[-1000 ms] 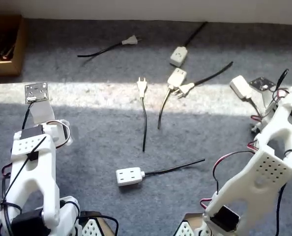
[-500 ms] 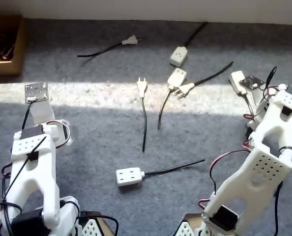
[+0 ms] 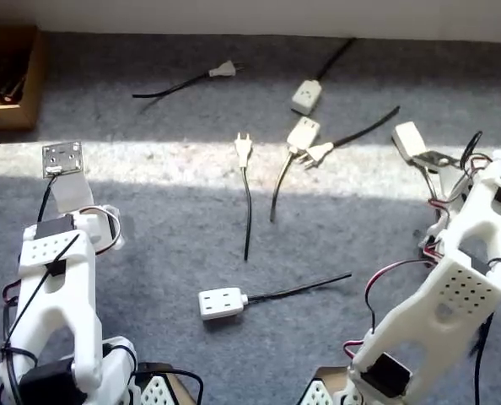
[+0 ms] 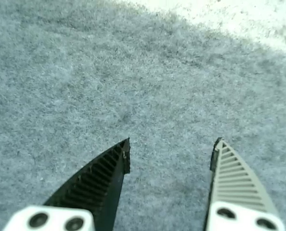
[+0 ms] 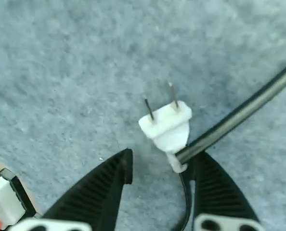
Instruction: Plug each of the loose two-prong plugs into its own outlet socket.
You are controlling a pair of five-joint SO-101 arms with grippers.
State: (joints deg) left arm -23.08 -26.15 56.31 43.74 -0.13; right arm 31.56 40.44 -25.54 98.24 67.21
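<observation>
Carpet (image 4: 133,72) lies under the left gripper (image 4: 171,144), jaws apart. The right gripper (image 5: 164,155), also open, has the white plug (image 5: 166,126) just ahead of its tips, prongs pointing away. Grasping step, I judge; next it must close squarely on the plug body.

My arms are white plastic shells; the left arm (image 3: 52,278), lower left of the high view, shows a dotted hole grid and a black cable; the right arm (image 3: 453,295), lower right, carries red and black wires; my left gripper (image 4: 172,140) pairs a black ribbed finger (image 4: 102,183) with a pale one; my right gripper (image 5: 163,154) has two black.
</observation>
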